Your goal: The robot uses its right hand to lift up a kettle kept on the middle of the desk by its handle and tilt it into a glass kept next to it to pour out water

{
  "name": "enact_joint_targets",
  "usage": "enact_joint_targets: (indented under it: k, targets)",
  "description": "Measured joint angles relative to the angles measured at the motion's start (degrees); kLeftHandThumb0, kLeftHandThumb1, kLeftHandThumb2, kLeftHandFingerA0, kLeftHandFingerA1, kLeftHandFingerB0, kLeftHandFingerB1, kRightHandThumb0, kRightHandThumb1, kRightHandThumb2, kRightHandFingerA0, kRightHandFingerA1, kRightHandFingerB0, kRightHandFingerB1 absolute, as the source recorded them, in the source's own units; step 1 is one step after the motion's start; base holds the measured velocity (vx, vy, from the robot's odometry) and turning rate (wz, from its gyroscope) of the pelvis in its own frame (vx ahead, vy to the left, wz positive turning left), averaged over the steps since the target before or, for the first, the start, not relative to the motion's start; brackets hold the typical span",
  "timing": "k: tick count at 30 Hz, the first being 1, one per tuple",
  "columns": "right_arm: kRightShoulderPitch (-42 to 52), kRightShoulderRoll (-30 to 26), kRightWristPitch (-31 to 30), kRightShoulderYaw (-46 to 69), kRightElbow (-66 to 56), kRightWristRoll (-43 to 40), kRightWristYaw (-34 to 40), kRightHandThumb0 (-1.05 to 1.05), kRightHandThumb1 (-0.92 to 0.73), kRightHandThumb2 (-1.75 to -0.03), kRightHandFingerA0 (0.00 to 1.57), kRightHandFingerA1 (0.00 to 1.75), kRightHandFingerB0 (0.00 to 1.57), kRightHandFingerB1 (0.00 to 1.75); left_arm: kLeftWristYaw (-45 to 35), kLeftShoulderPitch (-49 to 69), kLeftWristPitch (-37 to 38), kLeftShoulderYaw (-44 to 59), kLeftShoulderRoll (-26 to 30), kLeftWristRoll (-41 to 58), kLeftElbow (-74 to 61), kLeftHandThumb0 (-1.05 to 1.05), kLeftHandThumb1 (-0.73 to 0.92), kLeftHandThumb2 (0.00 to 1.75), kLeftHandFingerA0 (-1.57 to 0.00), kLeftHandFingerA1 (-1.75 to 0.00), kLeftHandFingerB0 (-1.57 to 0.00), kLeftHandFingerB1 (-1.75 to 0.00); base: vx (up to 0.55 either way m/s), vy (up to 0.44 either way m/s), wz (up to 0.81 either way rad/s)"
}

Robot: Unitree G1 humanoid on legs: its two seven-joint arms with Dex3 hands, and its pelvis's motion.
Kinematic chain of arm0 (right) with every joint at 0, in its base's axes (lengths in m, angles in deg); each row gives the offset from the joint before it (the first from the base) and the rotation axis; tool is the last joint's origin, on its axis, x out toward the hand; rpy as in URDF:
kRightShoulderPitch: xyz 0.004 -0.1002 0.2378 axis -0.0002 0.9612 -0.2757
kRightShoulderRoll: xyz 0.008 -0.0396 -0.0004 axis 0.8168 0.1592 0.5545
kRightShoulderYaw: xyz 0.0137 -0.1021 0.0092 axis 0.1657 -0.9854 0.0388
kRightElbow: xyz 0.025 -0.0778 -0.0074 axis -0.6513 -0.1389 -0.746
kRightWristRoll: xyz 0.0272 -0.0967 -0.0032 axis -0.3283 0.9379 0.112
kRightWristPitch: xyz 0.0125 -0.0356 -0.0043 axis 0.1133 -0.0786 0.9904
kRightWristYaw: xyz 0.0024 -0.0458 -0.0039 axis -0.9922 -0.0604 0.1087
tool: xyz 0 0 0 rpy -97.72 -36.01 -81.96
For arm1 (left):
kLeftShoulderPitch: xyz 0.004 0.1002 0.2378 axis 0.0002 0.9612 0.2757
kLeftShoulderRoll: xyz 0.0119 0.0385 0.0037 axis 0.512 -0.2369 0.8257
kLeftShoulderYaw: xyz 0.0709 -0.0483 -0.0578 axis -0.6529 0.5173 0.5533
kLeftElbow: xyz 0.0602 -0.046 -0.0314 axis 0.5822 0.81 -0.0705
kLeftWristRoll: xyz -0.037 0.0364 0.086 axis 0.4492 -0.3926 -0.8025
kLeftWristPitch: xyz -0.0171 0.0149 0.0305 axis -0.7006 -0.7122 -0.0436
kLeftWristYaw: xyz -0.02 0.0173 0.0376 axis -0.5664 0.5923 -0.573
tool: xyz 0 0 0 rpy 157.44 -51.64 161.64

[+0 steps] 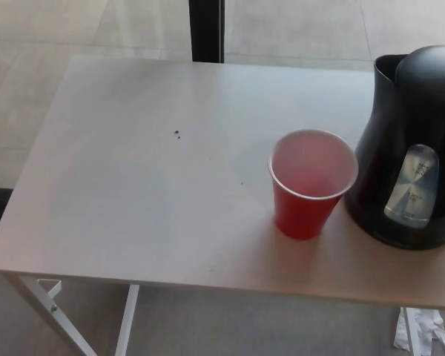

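Observation:
A black electric kettle (411, 141) stands upright at the right edge of the white desk (148, 178), partly cut off by the picture's right side. Its clear water window faces me and its spout points to the upper left. Its handle is out of view. A red plastic cup (311, 182) with a white inside stands upright just left of the kettle, almost touching it. I cannot tell whether the cup holds any water. Neither of my hands shows in the head view.
A dark vertical post (206, 30) rises behind the desk's far edge. Two small dark specks (177, 134) lie on the desktop left of centre. The desk's white legs (52, 308) show below its near edge, and crumpled white paper (423, 330) lies on the floor.

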Motion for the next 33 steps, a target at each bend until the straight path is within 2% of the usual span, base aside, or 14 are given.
enact_joint_targets:
  k: [1, 2, 4, 5, 7, 9, 22, 23, 24, 28, 29, 30, 32, 33]
  targets:
    - [0.0, -0.3, 0.4, 1.6, -0.1, -1.0, -0.8, -0.76, -0.66, -0.54, 0.11, 1.25, 0.00, 0.28, -0.9, -0.4, 0.1, 1.1, 0.7, 0.7, 1.0, -0.77, 0.78, 0.63, -0.42, -0.62, -0.29, -0.57, 0.00, 0.000, 0.00]
    - [0.0, -0.4, 0.8, 2.6, 0.0, -1.6, -1.3, -1.03, -0.59, -0.97, 0.33, 1.06, 0.00, 0.14, -1.5, -0.6, 0.1, 1.8, 1.1, 1.1, 1.5, -0.76, 0.79, 0.63, -0.42, -0.60, -0.29, -0.56, 0.00, 0.000, 0.00]
    - [-0.1, -0.8, 1.7, 4.6, 0.4, -3.1, -2.6, -1.05, -0.60, -0.98, 0.39, 1.11, 0.00, 0.15, -2.8, -1.1, 0.4, 3.1, 1.7, 1.8, 2.6, -0.75, 0.79, 0.63, -0.41, -0.61, -0.28, -0.56, 0.00, 0.000, 0.00]
    - [-0.3, -1.3, 2.1, 5.7, 0.5, -4.0, -3.5, -1.01, -0.59, -0.92, 0.00, 0.54, 0.00, 0.18, -3.6, -1.3, 0.5, 3.7, 1.9, 2.3, 3.1, -0.76, 0.79, 0.63, -0.42, -0.60, -0.29, -0.56, 0.00, 0.000, 0.00]
    - [-0.9, -1.9, 2.3, 7.9, 0.5, -5.7, -5.0, -0.85, -0.65, -0.66, 0.00, 0.00, 0.00, 0.00, -4.5, -1.5, 0.7, 4.4, 2.2, 2.8, 3.6, -0.76, 0.79, 0.63, -0.42, -0.60, -0.29, -0.56, 0.00, 0.000, 0.00]
    - [-1.8, -2.5, 2.2, 10.0, 0.6, -7.3, -6.1, -1.05, -0.63, -0.99, 0.00, 0.52, 0.00, 0.20, -5.1, -1.6, 0.8, 4.6, 2.2, 3.1, 3.9, -0.75, 0.78, 0.63, -0.43, -0.63, -0.30, -0.57, 0.00, 0.000, 0.00]
    - [-13.7, -10.2, -2.8, 16.0, -15.5, -16.2, -11.2, -0.90, -0.54, -0.93, 0.00, 0.36, 0.00, 0.22, -7.3, -2.5, 1.1, 5.5, 2.6, 4.7, 4.8, -0.76, 0.80, 0.64, -0.43, -0.60, -0.29, -0.56, 0.00, 0.000, 0.00]
    - [-14.5, -10.4, -3.4, 15.9, -17.0, -16.6, -11.3, -0.85, -0.49, -0.93, 0.00, 0.33, 0.00, 0.27, -7.3, -2.5, 1.1, 5.5, 2.6, 4.8, 4.8, -0.78, 0.64, 1.03, -0.41, -0.65, -0.27, -0.60, 0.00, 0.000, 0.00]
    - [-15.6, -10.4, -4.1, 15.4, -19.5, -17.1, -11.3, -0.89, -0.53, -0.92, 0.00, 0.24, 0.00, 0.22, -7.4, -2.4, 1.1, 5.5, 2.6, 4.9, 4.8, -0.77, 0.80, 0.64, -0.43, -0.60, -0.28, -0.55, 0.00, 0.000, 0.00]
    - [-19.6, -10.4, -6.7, 12.7, -27.4, -18.5, -11.3, -0.84, -0.50, -0.92, 0.11, 0.23, 0.00, 0.25, -7.4, -2.4, 1.1, 5.4, 2.5, 5.0, 4.8, -0.76, 0.81, 0.63, -0.44, -0.60, -0.29, -0.56, 0.00, 0.000, 0.00]
    - [-20.5, -10.4, -7.5, 11.9, -29.5, -18.8, -11.3, -0.77, -0.62, -0.59, 0.00, 0.24, 0.00, 0.18, -7.4, -2.3, 1.1, 5.4, 2.5, 5.0, 4.8, -0.77, 0.79, 0.64, -0.43, -0.62, -0.30, -0.57, 0.00, 0.000, 0.00]
    - [-21.5, -10.4, -8.3, 10.7, -31.4, -19.0, -11.2, -0.90, -0.54, -0.86, 0.00, 0.05, 0.00, 0.00, -7.4, -2.2, 1.1, 5.4, 2.5, 5.0, 4.8, -0.75, 0.61, 1.01, -0.39, -0.65, -0.27, -0.60, 0.00, 0.000, 0.00]
    - [-23.8, -10.4, -9.7, 7.0, -34.7, -19.1, -11.4, -0.89, -0.53, -0.87, 0.00, 0.09, 0.00, 0.00, -7.5, -2.2, 1.1, 5.3, 2.5, 5.1, 4.9, -0.76, 0.78, 0.63, -0.43, -0.60, -0.29, -0.55, 0.00, 0.000, 0.00]
    - [-24.8, -10.4, -10.4, 4.9, -36.2, -19.0, -11.6, -0.86, -0.52, -0.85, 0.00, 0.10, 0.00, 0.00, -7.5, -2.3, 1.1, 5.3, 2.5, 5.1, 4.9, -0.75, 0.60, 1.00, -0.39, -0.64, -0.28, -0.61, 0.00, 0.000, 0.00]
